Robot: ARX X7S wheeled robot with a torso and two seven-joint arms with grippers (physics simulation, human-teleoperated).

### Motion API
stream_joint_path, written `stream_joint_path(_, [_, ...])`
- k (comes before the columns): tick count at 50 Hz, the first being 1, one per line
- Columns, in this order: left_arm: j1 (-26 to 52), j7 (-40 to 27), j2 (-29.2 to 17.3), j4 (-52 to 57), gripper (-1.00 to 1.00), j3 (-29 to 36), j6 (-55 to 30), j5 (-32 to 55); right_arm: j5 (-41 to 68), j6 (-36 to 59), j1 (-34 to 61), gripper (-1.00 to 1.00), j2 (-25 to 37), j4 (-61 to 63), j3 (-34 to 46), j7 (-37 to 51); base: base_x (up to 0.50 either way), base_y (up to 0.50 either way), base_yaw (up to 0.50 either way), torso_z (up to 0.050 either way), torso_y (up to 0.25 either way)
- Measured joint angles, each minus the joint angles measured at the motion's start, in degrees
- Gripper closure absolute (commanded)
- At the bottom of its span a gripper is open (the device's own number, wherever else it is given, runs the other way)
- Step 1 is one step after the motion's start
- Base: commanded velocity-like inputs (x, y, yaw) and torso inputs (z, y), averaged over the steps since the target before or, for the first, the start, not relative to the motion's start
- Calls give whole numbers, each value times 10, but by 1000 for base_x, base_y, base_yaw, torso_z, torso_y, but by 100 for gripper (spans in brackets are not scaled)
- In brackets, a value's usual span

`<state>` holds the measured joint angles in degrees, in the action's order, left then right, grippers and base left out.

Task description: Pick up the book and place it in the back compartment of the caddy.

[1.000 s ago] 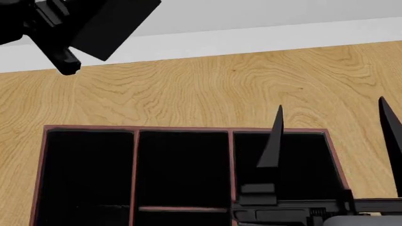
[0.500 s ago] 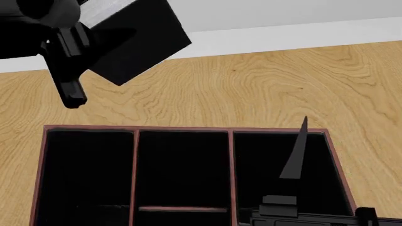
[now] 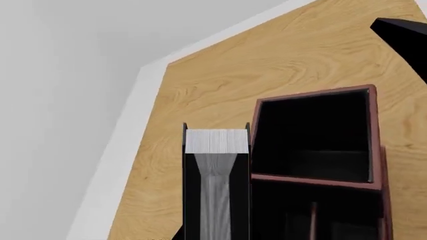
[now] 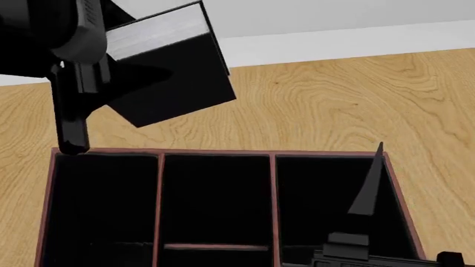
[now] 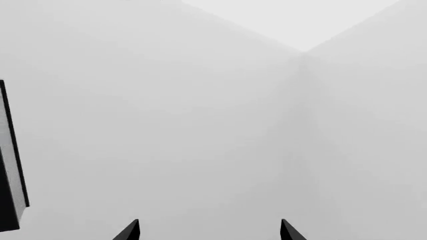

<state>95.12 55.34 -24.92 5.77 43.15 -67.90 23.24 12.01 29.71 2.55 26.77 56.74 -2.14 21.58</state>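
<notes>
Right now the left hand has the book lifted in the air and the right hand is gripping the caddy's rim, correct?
Not quite. The left hand does hold the book in the air, but the right hand grips nothing: the right wrist view shows its fingers spread with empty space between. The head view shows it above the caddy.

Flat, even simulator light, bright and sharp throughout, no glare or blur. The caddy (image 4: 49, 211) cells render pure black, swallowing all detail inside. The right wrist view is washed pale grey, walls barely shaded apart.
</notes>
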Motion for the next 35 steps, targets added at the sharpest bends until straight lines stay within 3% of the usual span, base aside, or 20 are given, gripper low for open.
stream_joint_path(16, [33,53,-1,27,100,41,-16,25,24,29,18,-100,16,15,-10,16,0,0,0,0,1])
stream_joint_path(35, [7,50,15,60,100,71,-14,35,35,16,1,-100,21,17,-15,31,0,0,0,1,1])
